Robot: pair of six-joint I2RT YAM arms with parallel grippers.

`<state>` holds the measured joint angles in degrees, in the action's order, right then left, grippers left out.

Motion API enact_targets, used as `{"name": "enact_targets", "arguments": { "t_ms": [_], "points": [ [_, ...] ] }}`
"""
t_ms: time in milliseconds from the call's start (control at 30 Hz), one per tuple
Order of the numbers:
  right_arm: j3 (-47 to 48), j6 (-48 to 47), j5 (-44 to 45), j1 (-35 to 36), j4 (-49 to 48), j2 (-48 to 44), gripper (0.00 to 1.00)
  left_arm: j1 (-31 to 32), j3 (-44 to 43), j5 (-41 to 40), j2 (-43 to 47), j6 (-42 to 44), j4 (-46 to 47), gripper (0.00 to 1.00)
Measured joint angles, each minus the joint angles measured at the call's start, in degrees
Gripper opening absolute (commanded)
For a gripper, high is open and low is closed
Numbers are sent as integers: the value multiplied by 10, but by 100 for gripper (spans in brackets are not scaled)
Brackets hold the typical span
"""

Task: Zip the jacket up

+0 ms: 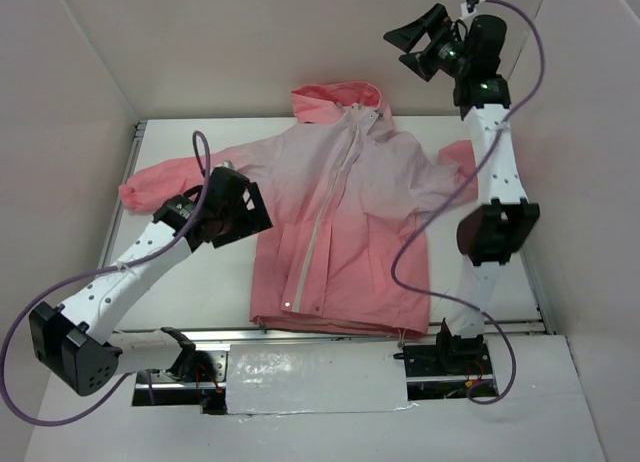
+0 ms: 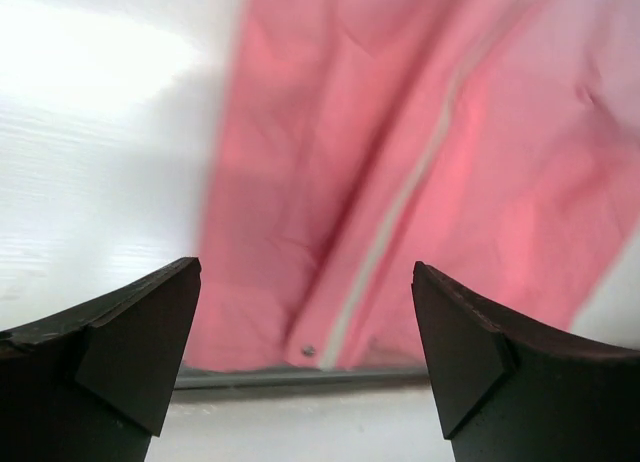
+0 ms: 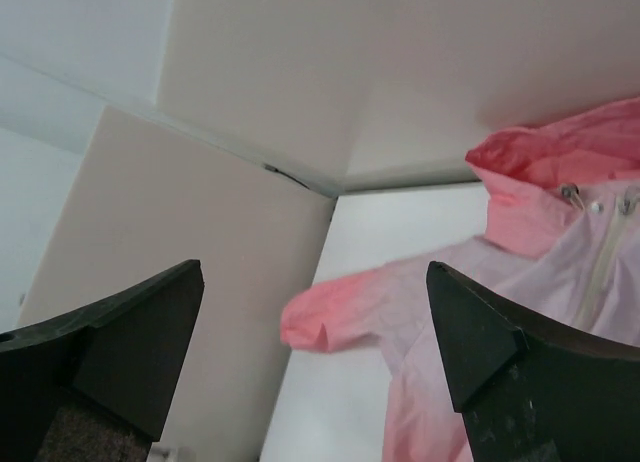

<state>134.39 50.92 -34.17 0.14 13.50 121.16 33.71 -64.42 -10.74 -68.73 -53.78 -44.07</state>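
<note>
My main worry starts at the hem (image 1: 325, 320), the part of the jacket (image 1: 350, 222) nearest the arm bases. The cloth looks thin and loose. If nothing pins that hem while the slider is pulled, I expect the front to bunch up and ride along instead of closing. I can't make out the slider in any view, so a blind pinch could catch the flap beside the zipper (image 1: 318, 232) rather than the pull.

The left jaws hang wide apart and empty over the jacket's left side, looking down at the hem. A low approach from there could rumple the panel.

The right arm's cable (image 1: 398, 257) loops across the jacket's right side and may snag or drag the cloth when that arm comes down. The right jaws are also spread and empty, raised beyond the jacket's right shoulder.

The jacket lies flat, front up, on the surface (image 1: 200, 282). It is coral at the hem and pales toward the chest. The sleeves are spread out and the hood (image 1: 335, 97) lies farthest away. I can't tell whether the teeth are joined.
</note>
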Motion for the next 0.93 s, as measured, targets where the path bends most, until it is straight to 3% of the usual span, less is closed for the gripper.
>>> {"name": "enact_targets", "arguments": {
  "t_ms": [100, 267, 433, 567, 767, 933],
  "points": [
    [-74, -78, 39, 6, 102, -145, 100, -34, -88, -51, -26, 24, -75, 99],
    [-180, -189, 127, 27, 266, -418, 100, -31, -274, -115, -19, 75, -158, 99],
    [-243, -248, 225, 34, 411, -660, 100, -32, -319, -202, 57, 116, -224, 99],
    [-345, -248, 264, 44, 480, -817, 100, -33, -349, -261, 87, 119, -285, 99],
    [-430, -249, 304, 55, 619, -878, 100, -33, -298, -297, 160, 129, -317, 99],
    [-427, -250, 331, 75, 625, -906, 100, -33, -242, -301, 216, 128, -337, 99]
  ]
}}
